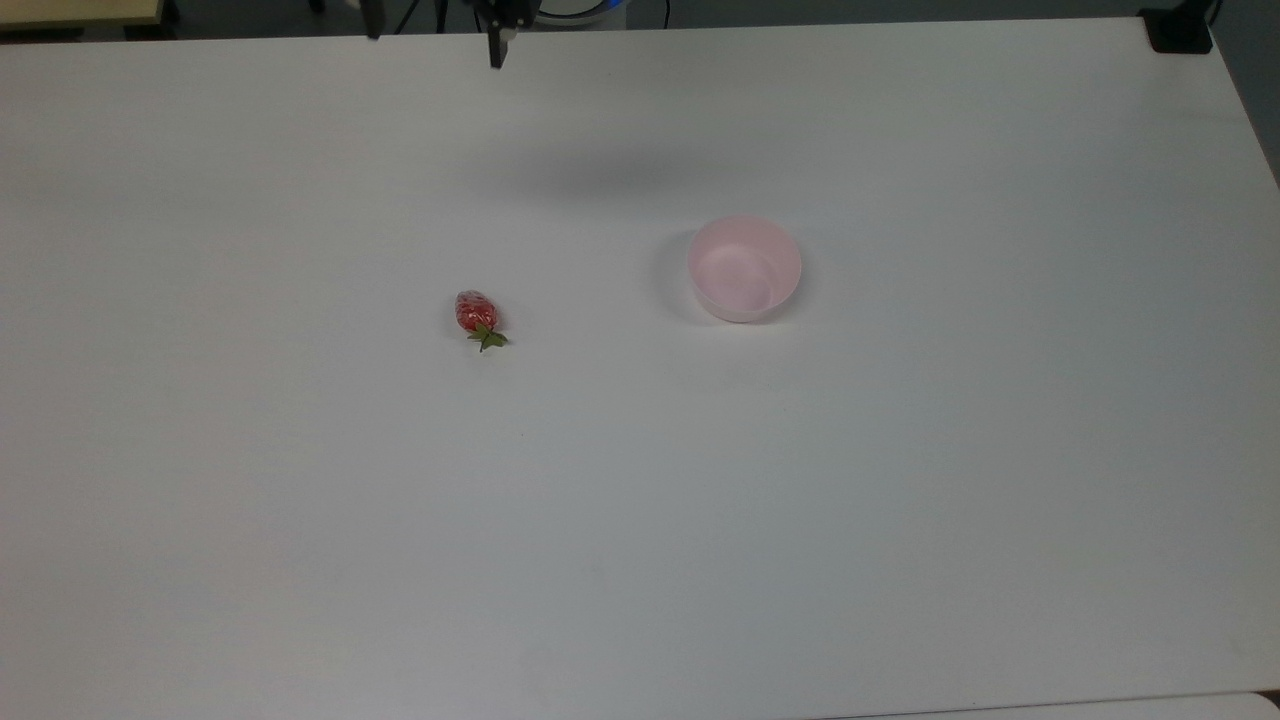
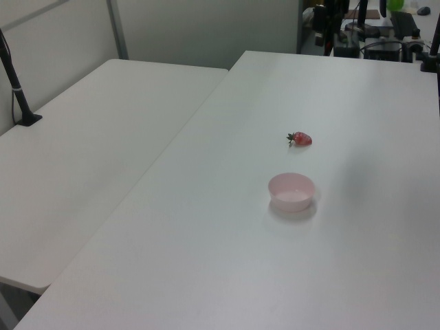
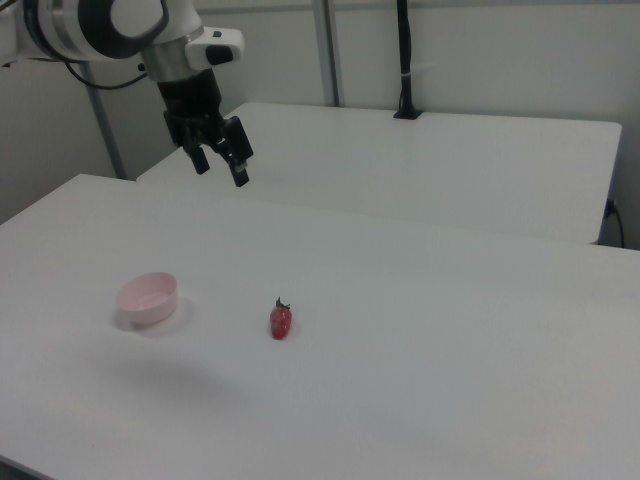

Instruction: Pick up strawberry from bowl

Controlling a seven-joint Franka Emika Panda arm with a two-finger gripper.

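**Operator:** Fingers status?

**Technician:** Spread apart with nothing between them. The gripper hangs high above the white table, in the right view at about 11 o'clock from the strawberry. In the top view, two dark fingertips sit at the upper edge, at roughly 12 o'clock from the fruit.

**Operator:** Location of the target?

**Technician:** The strawberry lies on its side on the bare table, not in the pale pink bowl. In the top view it sits well apart from the bowl, at about 8 o'clock from it, with the green cap pointing toward 5 o'clock. The bowl appears to hold nothing. In the left view the strawberry lies at 12 o'clock from the bowl.

**Operator:** Recommended procedure?

**Technician:** Judged from this layout, the pick must be made from the table. Centre the gripper over the red body, not the cap. Align the jaws across the short width of the fruit. Descend until the tips are just clear of the surface, then close gently; the glossy skin may slip or bruise under a hard pinch. Lift straight up.
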